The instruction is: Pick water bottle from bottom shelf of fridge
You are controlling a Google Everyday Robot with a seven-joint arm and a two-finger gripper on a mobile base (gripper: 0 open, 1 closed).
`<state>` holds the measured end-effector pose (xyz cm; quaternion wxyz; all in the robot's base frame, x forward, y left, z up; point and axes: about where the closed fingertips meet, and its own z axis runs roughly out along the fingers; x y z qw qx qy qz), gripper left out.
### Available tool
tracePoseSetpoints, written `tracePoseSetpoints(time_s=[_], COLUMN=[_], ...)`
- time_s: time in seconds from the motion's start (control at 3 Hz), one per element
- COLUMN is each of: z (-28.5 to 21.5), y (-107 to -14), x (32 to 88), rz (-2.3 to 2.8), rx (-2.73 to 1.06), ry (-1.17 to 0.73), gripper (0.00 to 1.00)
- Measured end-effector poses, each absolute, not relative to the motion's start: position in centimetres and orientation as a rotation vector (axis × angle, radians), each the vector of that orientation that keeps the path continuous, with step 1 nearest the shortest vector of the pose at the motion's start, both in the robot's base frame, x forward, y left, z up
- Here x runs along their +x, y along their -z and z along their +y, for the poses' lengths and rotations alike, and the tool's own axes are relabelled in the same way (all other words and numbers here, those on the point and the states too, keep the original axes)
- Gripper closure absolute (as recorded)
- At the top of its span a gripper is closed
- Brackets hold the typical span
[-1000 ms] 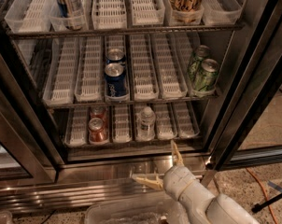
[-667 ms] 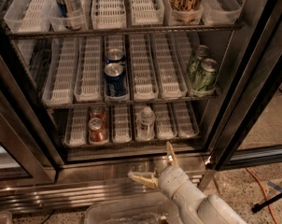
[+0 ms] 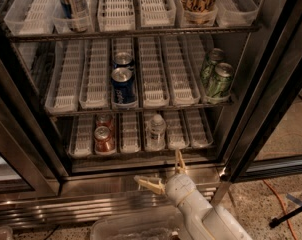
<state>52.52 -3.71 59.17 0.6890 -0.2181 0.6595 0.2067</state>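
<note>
**Bottle on the lowest rack, gripper below**

The water bottle (image 3: 156, 129) stands upright in a middle lane of the bottom shelf (image 3: 193, 129), with red soda cans (image 3: 104, 138) two lanes left. The gripper (image 3: 158, 167), fingers spread wide and empty, hangs before the fridge (image 3: 66, 204) base.

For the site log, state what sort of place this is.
Probably an office or shop drinks corner: a glass-door fridge with white lane trays, soda cans and a water bottle, on speckled floor. The gripper is open, low before the bottom shelf.
</note>
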Motion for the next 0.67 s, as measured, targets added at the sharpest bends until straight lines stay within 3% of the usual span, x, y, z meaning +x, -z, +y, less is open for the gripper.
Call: tracePoseSetpoints(time_s=[0.67], z=[-3.42], y=[-59.61], x=[54.50], rz=[1.429], rx=[-0.465], ry=[-0.460], gripper=[0.00])
